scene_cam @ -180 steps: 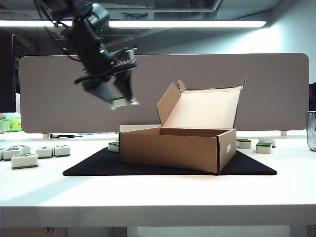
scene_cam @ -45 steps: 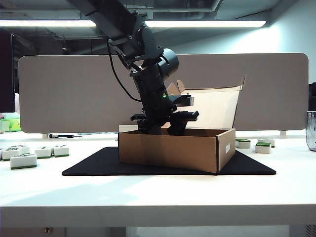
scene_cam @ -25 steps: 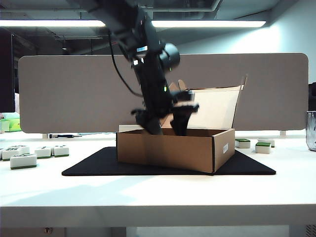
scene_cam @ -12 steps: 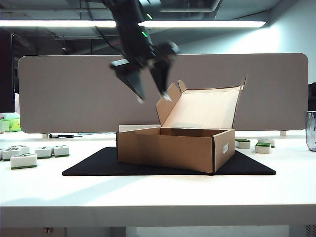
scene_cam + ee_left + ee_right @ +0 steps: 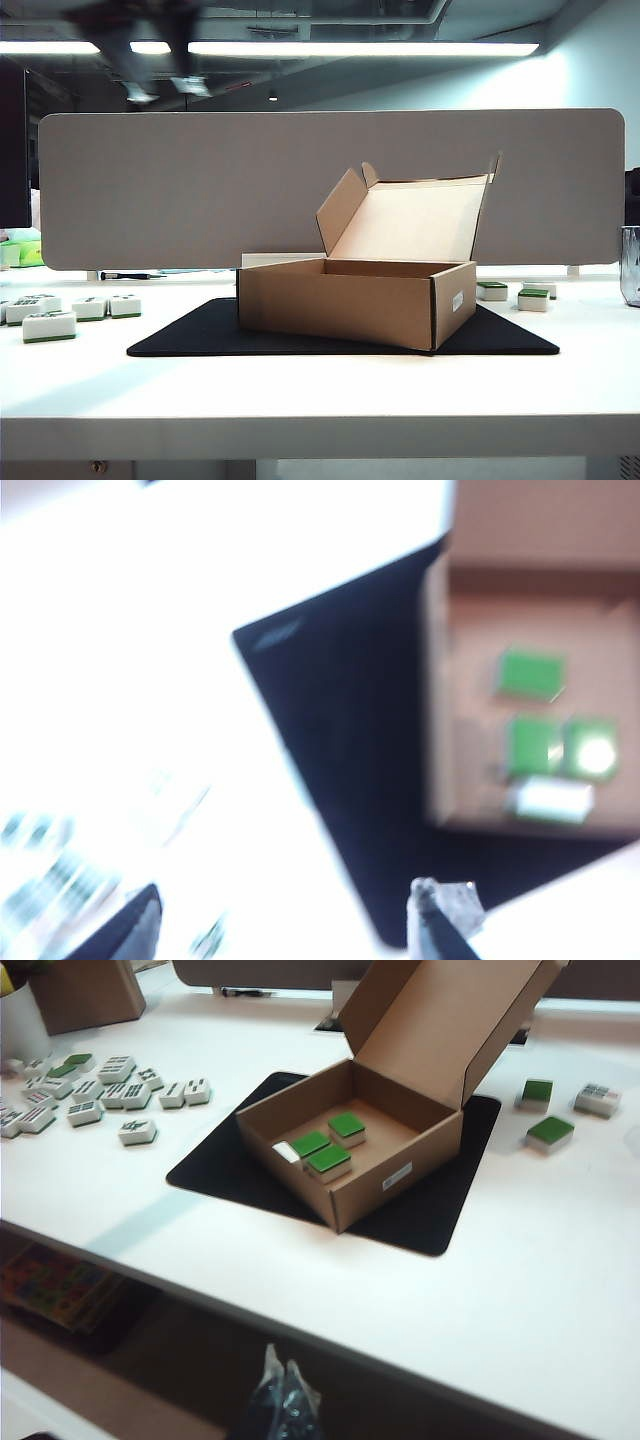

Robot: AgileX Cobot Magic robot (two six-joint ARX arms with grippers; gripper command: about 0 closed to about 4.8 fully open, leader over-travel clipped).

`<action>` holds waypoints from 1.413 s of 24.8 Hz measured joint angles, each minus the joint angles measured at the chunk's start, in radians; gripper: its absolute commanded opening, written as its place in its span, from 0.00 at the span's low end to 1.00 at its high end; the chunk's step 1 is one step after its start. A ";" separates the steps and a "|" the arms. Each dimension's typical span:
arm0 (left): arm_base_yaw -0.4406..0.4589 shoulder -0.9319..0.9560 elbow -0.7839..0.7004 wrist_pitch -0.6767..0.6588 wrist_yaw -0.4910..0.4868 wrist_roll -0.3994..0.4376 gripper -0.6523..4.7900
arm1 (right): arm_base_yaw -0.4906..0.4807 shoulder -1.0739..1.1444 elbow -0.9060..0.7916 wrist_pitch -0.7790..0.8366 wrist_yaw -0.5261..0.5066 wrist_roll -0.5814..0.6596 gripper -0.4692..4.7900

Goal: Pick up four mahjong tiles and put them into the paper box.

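Paper box: the paper box is seen standing on a black mat at the middle of the white table, lid propped open at the far side.

Tiles in box: mahjong tiles are seen lying inside the box, green faces up; in the blurred left wrist view a fourth, pale one appears to lie on its side beside them, so four may be counted, though this cannot be told for sure.

Loose tiles: further tiles are left on the table, a cluster at the left and a few at the right, well apart from the box.

Left gripper: the left gripper is held high above the left part of the table, a dark blur near the ceiling lights in the exterior view; its jaws are seen apart, with nothing between them.

Right gripper: the right gripper is kept high at the near edge of the table; its fingers are seen together, empty.

Handling: the tiles are judged hard, dense, smooth-sided and hardly fragile; slipping is the likelier trouble.

Hold: a tile is best taken across its two long flat sides, jaws square to them, from straight above.
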 measured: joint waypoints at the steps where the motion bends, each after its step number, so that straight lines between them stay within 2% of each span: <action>1: 0.050 -0.068 -0.079 -0.001 -0.001 0.030 0.69 | 0.000 0.000 -0.029 0.042 0.000 -0.002 0.09; 8: 0.213 -0.344 -0.312 0.058 -0.008 0.051 0.67 | 0.001 0.000 -0.126 0.156 0.002 -0.003 0.09; 10: 0.264 -0.450 -0.412 0.091 -0.006 0.051 0.52 | 0.001 0.000 -0.163 0.194 0.002 -0.003 0.09; 12: 0.294 -0.553 -0.499 0.114 -0.009 0.051 0.31 | 0.001 0.000 -0.193 0.229 0.004 -0.003 0.09; 14: 0.290 -0.664 -0.571 0.120 -0.007 0.087 0.20 | 0.001 0.000 -0.196 0.258 0.004 -0.005 0.09; 15: 0.289 -0.739 -0.625 0.128 -0.005 0.140 0.20 | 0.001 0.000 -0.197 0.277 0.008 -0.007 0.09; 17: 0.289 -0.829 -0.696 0.127 -0.006 0.188 0.11 | 0.002 0.000 -0.201 0.291 0.056 -0.008 0.09; 21: 0.289 -1.070 -0.851 0.119 -0.007 0.193 0.11 | 0.010 0.000 -0.203 0.300 0.090 -0.008 0.09; 24: 0.289 -1.185 -1.001 0.132 -0.007 0.145 0.11 | 0.010 0.000 -0.223 0.352 0.098 -0.008 0.09; 26: 0.289 -1.228 -1.053 0.137 -0.006 0.134 0.11 | 0.010 0.000 -0.247 0.384 0.098 -0.008 0.09; 28: 0.289 -1.255 -1.110 0.205 -0.004 0.091 0.11 | 0.010 0.000 -0.290 0.433 0.098 -0.008 0.09; 33: 0.289 -1.321 -1.232 0.299 0.102 0.042 0.11 | 0.007 0.000 -0.396 0.608 0.100 0.027 0.09; 35: 0.289 -1.356 -1.275 0.347 0.109 0.009 0.11 | 0.007 0.000 -0.441 0.642 0.100 0.077 0.09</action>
